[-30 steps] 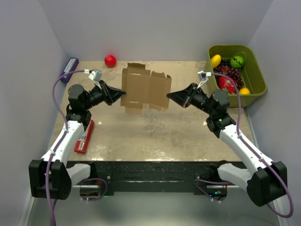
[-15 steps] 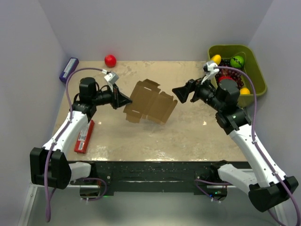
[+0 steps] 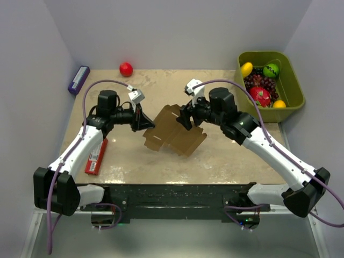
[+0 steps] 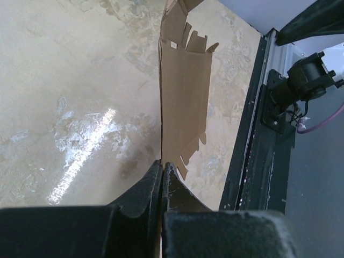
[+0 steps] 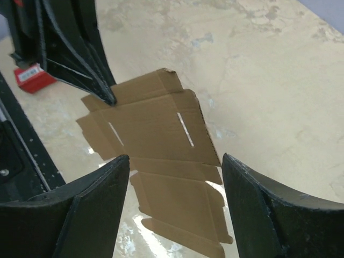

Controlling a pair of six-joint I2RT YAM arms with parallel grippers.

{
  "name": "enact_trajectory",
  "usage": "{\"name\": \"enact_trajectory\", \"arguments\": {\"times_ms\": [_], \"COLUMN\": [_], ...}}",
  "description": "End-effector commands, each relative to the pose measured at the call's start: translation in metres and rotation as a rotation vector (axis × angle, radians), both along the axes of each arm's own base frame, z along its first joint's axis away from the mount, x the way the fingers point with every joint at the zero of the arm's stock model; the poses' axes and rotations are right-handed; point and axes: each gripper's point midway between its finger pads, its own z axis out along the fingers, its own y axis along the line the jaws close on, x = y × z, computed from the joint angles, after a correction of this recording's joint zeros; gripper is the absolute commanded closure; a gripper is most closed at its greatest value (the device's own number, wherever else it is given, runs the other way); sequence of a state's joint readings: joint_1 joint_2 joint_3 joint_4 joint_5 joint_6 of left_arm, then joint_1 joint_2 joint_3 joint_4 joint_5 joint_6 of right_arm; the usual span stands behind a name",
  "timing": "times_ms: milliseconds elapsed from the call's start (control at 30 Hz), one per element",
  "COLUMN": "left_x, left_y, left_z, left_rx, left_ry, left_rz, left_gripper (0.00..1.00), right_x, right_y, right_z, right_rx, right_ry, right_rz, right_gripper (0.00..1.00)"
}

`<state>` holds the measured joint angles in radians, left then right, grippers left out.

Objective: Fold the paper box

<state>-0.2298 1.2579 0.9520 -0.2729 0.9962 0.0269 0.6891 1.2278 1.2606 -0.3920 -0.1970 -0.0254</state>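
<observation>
The paper box (image 3: 183,140) is a flat brown cardboard blank with creases, slots and tabbed flaps, hanging tilted just above the table's middle. My left gripper (image 3: 147,125) is shut on its left edge; in the left wrist view the closed jaws (image 4: 162,165) pinch the sheet (image 4: 185,91) edge-on. My right gripper (image 3: 185,120) hovers over the blank's upper part, open and not touching it. Its wrist view shows the blank (image 5: 156,129) spread below the wide-apart fingers (image 5: 173,161), with the left gripper's tip (image 5: 106,94) on the blank's far corner.
A green bin (image 3: 294,102) of fruit stands at the back right. A red ball (image 3: 126,69) lies at the back, a purple-blue box (image 3: 79,79) at the far left edge, and a flat red packet (image 3: 97,156) under the left arm.
My right gripper has let go of the blank's right edge, opened, and swung left over the sheet. The left gripper has carried the blank lower and toward the middle, tilting it.
</observation>
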Motion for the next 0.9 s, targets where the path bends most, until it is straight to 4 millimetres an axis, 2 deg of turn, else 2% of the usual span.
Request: {"name": "enact_trajectory", "arguments": {"times_ms": [0, 267, 367, 400, 533, 567, 633, 667, 733, 767, 800, 833, 867], "left_x": [-0.004, -0.013, -0.014, -0.014, -0.013, -0.013, -0.012, -0.012, -0.010, -0.006, -0.002, 0.002, 0.013], "left_y": [-0.005, -0.010, -0.012, -0.012, -0.011, -0.011, -0.011, -0.010, -0.010, -0.008, -0.006, -0.005, 0.001], "left_z": [0.019, 0.019, 0.019, 0.019, 0.019, 0.020, 0.022, 0.024, 0.025, 0.024, 0.024, 0.025, 0.024], "left_rx": [-0.020, -0.022, -0.020, -0.019, -0.015, -0.014, -0.013, -0.011, -0.006, 0.007, 0.016, 0.025, 0.058], "left_ry": [-0.061, -0.058, -0.059, -0.062, -0.069, -0.074, -0.088, -0.097, -0.108, -0.114, -0.119, -0.135, -0.147], "left_rz": [-0.058, -0.097, -0.105, -0.106, -0.099, -0.098, -0.095, -0.090, -0.077, -0.049, -0.030, -0.009, 0.068], "left_gripper": [1.00, 1.00, 1.00, 1.00, 1.00, 1.00, 1.00, 1.00, 1.00, 0.96, 0.83, 0.66, 0.34], "right_x": [0.016, 0.029, 0.028, 0.028, 0.025, 0.024, 0.022, 0.021, 0.021, 0.017, 0.017, 0.016, 0.013], "right_y": [-0.007, -0.007, -0.004, -0.003, 0.002, 0.002, 0.004, 0.002, 0.002, 0.005, 0.006, 0.005, 0.005], "right_z": [0.011, 0.001, -0.004, -0.007, -0.011, -0.015, -0.016, -0.022, -0.023, -0.030, -0.029, -0.028, -0.038], "right_rx": [-0.072, -0.150, -0.155, -0.159, -0.157, -0.158, -0.152, -0.157, -0.144, -0.138, -0.122, -0.108, -0.104], "right_ry": [-0.092, -0.101, -0.092, -0.087, -0.081, -0.074, -0.073, -0.062, -0.066, -0.049, -0.056, -0.061, -0.040], "right_rz": [-0.081, -0.123, -0.114, -0.109, -0.089, -0.090, -0.079, -0.082, -0.085, -0.069, -0.069, -0.072, -0.071], "right_gripper": [0.30, 0.33, 0.41, 0.49, 0.67, 0.76, 0.84, 0.93, 1.00, 1.00, 1.00, 1.00, 1.00]}}
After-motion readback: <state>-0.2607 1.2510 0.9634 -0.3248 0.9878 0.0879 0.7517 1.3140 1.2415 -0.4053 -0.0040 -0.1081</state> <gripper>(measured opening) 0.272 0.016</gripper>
